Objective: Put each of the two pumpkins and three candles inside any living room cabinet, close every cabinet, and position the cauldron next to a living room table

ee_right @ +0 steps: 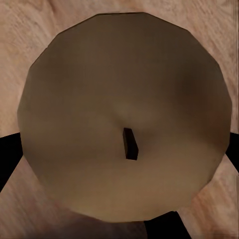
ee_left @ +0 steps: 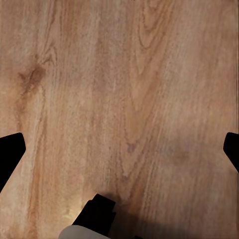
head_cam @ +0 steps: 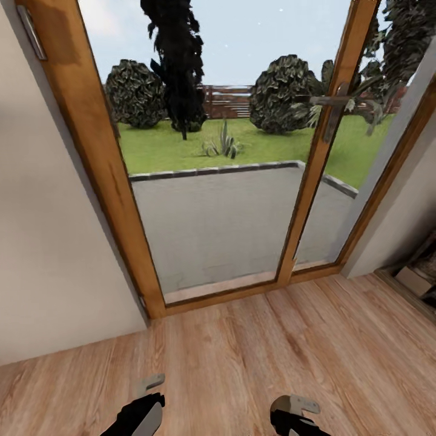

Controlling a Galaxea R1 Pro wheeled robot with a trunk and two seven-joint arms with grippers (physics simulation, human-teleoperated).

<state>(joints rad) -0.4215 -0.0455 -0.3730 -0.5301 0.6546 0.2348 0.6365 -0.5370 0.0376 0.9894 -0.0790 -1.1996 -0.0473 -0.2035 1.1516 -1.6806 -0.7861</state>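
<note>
Head view: you face a glazed patio door [head_cam: 224, 200] in an orange-brown wooden frame, one lever handle [head_cam: 332, 106] on its right stile; a pale wall [head_cam: 48, 254] closes your left, a second wall [head_cam: 406, 212] angles in at your right, and open wood floor [head_cam: 272, 351] runs from the door sill to your two grippers, the left gripper [head_cam: 145, 402] and the right gripper [head_cam: 297, 412], low in the picture and well apart. Left wrist view: the left gripper [ee_left: 119, 149] stands wide, its two dark fingertips [ee_left: 9, 154] at opposite margins over bare planks, holding nothing. Right wrist view: one candle [ee_right: 127, 114], a pale rounded top with one dark wick, sits between the right gripper's fingers [ee_right: 7, 159], whose dark tips meet its sides; floor shows round its edge.
</note>
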